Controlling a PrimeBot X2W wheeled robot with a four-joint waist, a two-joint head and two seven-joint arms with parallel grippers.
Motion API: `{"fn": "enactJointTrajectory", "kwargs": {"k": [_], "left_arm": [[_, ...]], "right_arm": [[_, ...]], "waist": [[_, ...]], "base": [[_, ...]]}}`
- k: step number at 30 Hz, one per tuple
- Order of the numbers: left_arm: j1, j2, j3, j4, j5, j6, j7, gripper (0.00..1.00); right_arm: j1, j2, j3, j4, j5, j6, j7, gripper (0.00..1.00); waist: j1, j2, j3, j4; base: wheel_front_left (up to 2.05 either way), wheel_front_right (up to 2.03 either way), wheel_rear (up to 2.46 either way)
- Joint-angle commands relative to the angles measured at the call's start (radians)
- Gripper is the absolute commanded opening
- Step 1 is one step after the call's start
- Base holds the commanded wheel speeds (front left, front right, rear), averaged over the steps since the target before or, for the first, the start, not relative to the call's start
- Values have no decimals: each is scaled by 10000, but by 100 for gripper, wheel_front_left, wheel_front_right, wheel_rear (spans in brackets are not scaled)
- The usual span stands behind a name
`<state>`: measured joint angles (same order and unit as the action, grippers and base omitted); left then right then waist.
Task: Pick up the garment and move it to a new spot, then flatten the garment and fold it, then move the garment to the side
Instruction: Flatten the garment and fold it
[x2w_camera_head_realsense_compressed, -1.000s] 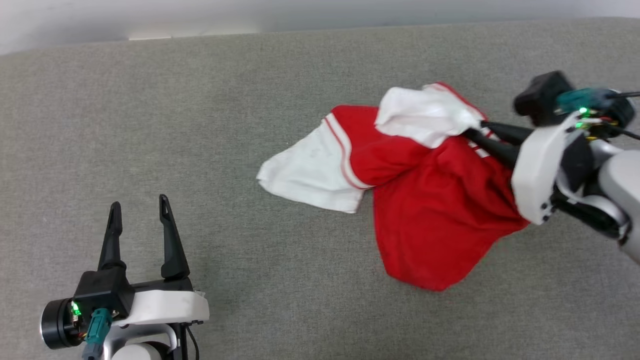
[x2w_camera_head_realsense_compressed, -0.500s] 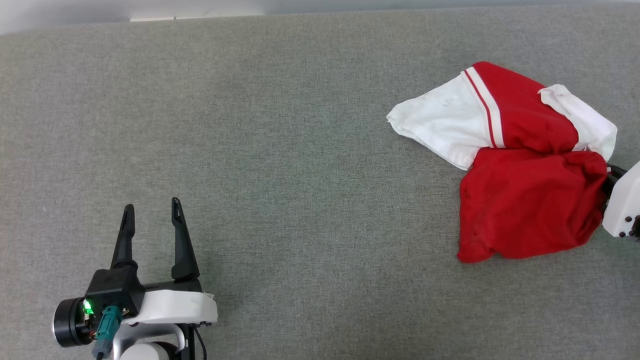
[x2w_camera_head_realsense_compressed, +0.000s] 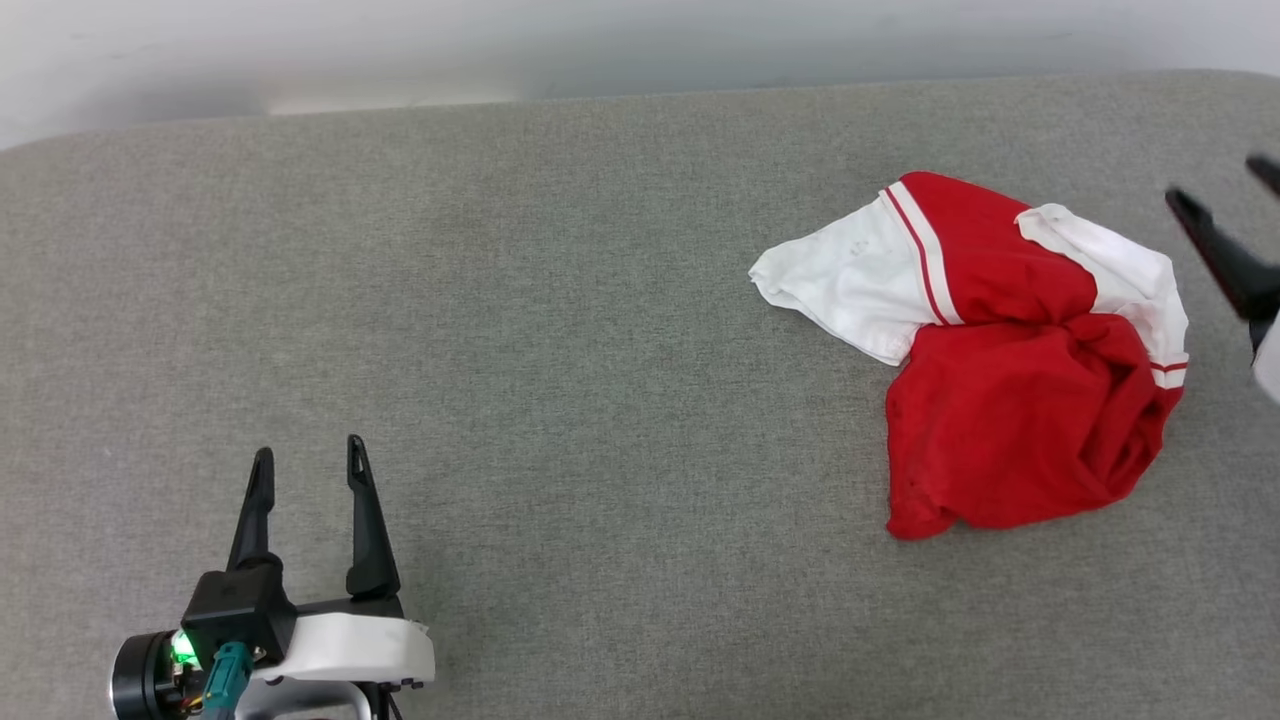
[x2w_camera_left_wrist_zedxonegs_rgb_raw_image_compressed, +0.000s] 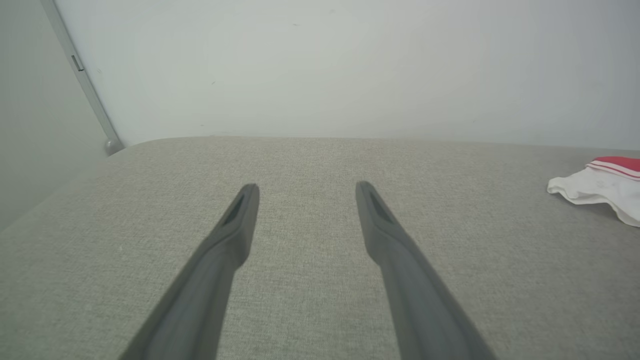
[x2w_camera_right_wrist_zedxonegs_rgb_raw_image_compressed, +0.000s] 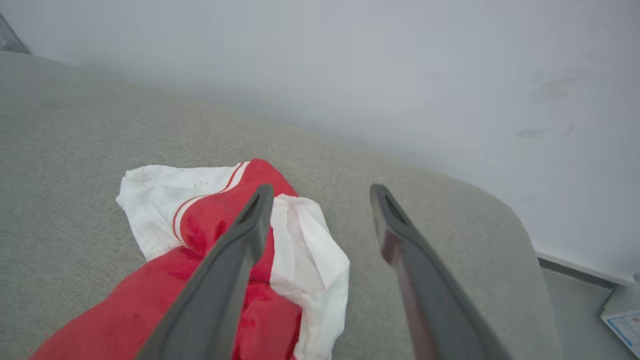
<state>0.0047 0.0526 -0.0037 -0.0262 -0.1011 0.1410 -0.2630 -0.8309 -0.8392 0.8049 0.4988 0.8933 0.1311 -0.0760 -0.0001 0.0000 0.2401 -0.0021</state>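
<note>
The garment, a red T-shirt with white striped sleeves, lies crumpled on the grey fabric surface at the right. One white sleeve spreads to the left and the other lies along its right side. My right gripper hangs open just right of it at the picture's edge, holding nothing. In the right wrist view the open right gripper is above the garment, its left finger over the cloth. My left gripper stands open at the lower left, far from the garment; the wrist view shows the left gripper empty.
A pale wall runs behind the surface's far edge. The surface's rounded right corner drops to the floor, where a white box lies. Bare grey fabric stretches between the left gripper and the garment.
The right gripper dragged the garment to the right, then opened, let it go and drew back to the right. The garment now lies loose. The head camera shifted slightly; the left gripper stayed open.
</note>
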Motion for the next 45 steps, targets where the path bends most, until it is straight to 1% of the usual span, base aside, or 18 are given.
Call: {"fn": "enactJointTrajectory", "kwargs": {"k": [1, 4, 6, 8, 10, 13, 15, 17, 20, 24, 27, 32, 33, 34, 35, 38, 41, 45], "left_arm": [[112, -12, -24, -10, 15, 13, -25, 100], [88, -17, -74, -69, 40, -8, -25, 100], [17, -23, -135, -66, 53, -15, -25, 100], [-85, -20, -198, -48, 40, -22, -25, 100], [-155, -24, -280, -36, -7, -16, -25, 100], [-288, -25, -412, -4, -92, 14, -25, 100], [-432, -24, -491, -1, -159, 39, -25, 100], [-528, -25, -591, 27, -205, 68, -25, 100], [-762, -27, -732, 55, -304, 88, -25, 100], [-1026, -26, -854, 53, -435, 149, -25, 100], [-1189, -26, -893, 52, -486, 185, -25, 100], [-1288, -27, -838, 82, -477, 235, -25, 100], [-1270, -27, -813, 90, -458, 240, -25, 100], [-1250, -27, -781, 98, -437, 228, -25, 100], [-1228, -25, -741, 103, -408, 205, -25, 100], [-1112, -26, -641, 133, -313, 152, -25, 100], [-930, -26, -501, 111, -246, 122, -25, 100], [-682, -24, -336, 62, -200, 111, -25, 100]], "right_arm": [[-207, -9, -40, -223, -130, -7, 118, 100], [-644, -111, 1, -1557, -615, -7, 1256, 100], [-1138, -235, 253, -2287, -1130, -9, 2291, 100], [-1513, -78, 680, -2835, -1203, -7, 3542, 100], [-1935, 22, 1180, -3145, -1067, -9, 4913, 100], [-2600, 129, 2016, -3294, -812, -9, 6658, 100], [-2988, 193, 2597, -3172, -696, -7, 7604, 100], [-3356, 220, 3070, -2940, -533, -9, 8281, 100], [-3701, 417, 3581, -2319, -334, -7, 8711, 100], [-3773, 759, 4002, -1459, -162, -7, 8502, 100], [-3426, 1021, 4266, -863, 46, -7, 8299, 100], [-2564, 1239, 4792, -301, 83, -2, 8268, 100], [-2474, 1267, 4828, -264, 101, -2, 8112, 47], [-2467, 1310, 4833, -224, 126, -2, 7875, 21], [-2503, 1339, 4822, -191, 199, -2, 7662, 0], [-2864, 1307, 4709, -249, 227, -1, 6753, 0], [-3209, 1198, 4375, -492, 445, -7, 5685, 0], [-3443, 884, 4165, -940, 700, -6, 4750, 0]], "waist": [[1, 0, -3, 24], [1, 0, 43, 131], [1, 0, 133, 247], [1, 0, 224, 359], [1, 0, 328, 475], [1, 0, 535, 672], [1, 0, 713, 797], [1, 0, 911, 930], [1, 0, 1243, 1120], [1, 0, 1675, 1336], [1, 0, 1891, 1420], [1, 0, 1960, 1380], [1, 0, 1934, 1342], [1, 0, 1893, 1296], [1, 0, 1834, 1243], [1, 0, 1557, 1079], [1, 0, 1193, 921], [1, 0, 757, 743]], "base": [[0, 0, 0], [0, 0, 0], [0, 0, 0], [0, 0, 0], [0, 0, 0], [0, 0, 0], [0, 0, 0], [0, 0, 0], [0, 0, 0], [0, 0, 0], [0, 0, 0], [0, 0, 0], [0, 0, 0], [0, 0, 0], [0, 0, 0], [0, 0, 0], [0, 0, 0], [0, 0, 0]]}}
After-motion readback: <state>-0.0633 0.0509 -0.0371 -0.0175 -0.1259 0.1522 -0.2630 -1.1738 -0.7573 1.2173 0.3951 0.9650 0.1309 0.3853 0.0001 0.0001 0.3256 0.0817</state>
